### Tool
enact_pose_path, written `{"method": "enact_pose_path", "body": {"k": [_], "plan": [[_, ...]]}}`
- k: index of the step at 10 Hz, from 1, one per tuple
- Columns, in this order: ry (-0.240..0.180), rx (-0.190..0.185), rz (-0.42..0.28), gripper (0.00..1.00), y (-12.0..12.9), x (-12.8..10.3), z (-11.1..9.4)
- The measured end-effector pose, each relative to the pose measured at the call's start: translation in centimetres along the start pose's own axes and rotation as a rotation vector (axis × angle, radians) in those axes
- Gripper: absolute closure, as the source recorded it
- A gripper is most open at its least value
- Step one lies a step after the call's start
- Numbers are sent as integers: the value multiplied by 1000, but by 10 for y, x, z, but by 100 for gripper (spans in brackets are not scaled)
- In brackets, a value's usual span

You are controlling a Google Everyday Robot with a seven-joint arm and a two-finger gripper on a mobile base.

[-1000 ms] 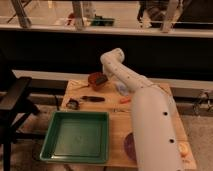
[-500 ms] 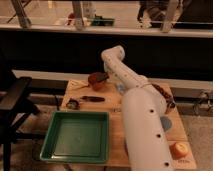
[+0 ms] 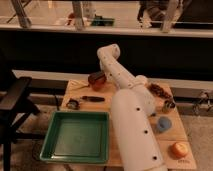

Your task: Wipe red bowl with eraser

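Observation:
The red bowl (image 3: 95, 81) sits at the far left part of the wooden table (image 3: 186, 131). My white arm reaches from the bottom of the view up over the table, then bends down to the bowl. My gripper (image 3: 100, 75) is at the bowl's top right rim, mostly hidden by the wrist. The eraser cannot be made out; the spot where the gripper meets the bowl is dark.
A long dark-handled tool (image 3: 93, 99) and a small black-and-grey lump (image 3: 73, 104) lie in front of the bowl. A green tray (image 3: 55, 145) fills the near left. On the right are a metal cup (image 3: 168, 106), a blue object (image 3: 163, 123), an orange round object (image 3: 178, 149) and a brown pile (image 3: 159, 90).
The arm's lower part has swung left and now covers the maroon disc. The orange round object has stayed in view. The gripper stays at the red bowl.

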Motion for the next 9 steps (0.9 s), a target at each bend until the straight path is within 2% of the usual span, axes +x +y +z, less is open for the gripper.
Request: {"method": "enact_pose_path", "body": {"k": [6,9], "plan": [[-26,1,-69,98,-25,-35,15],[-22,-1,-72,98,-19,-33,10]]}}
